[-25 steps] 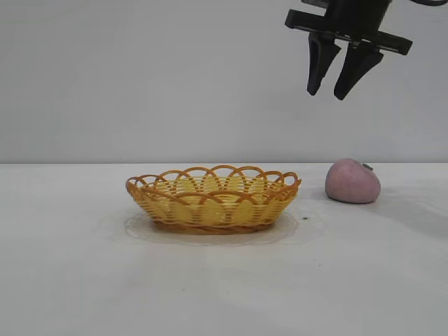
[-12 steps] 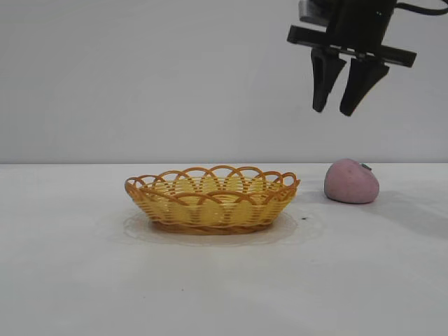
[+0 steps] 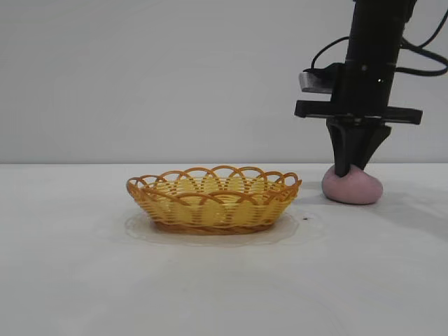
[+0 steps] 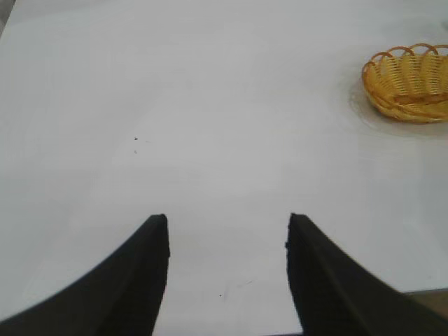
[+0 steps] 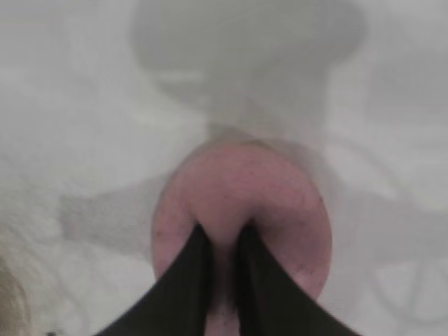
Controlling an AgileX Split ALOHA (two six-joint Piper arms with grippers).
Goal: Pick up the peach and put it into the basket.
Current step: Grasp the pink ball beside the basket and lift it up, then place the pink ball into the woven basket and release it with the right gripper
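Observation:
The dull pink peach (image 3: 353,189) lies on the white table to the right of the yellow-orange wicker basket (image 3: 210,208). My right gripper (image 3: 348,170) stands straight down on the peach's top. In the right wrist view its two black fingers are close together and dig into the peach (image 5: 241,189), so the right gripper (image 5: 222,229) is shut on a pinch of the fruit. The peach still rests on the table. My left gripper (image 4: 225,220) hangs open over bare table, with the basket (image 4: 406,105) far off to one side.
The white table (image 3: 84,266) stretches wide to the left of and in front of the basket. A plain pale wall stands behind. The right arm's cables (image 3: 427,59) hang beside its column.
The right gripper dropped from high above the peach onto its top and its fingers closed together on it. The basket and the left gripper have not moved.

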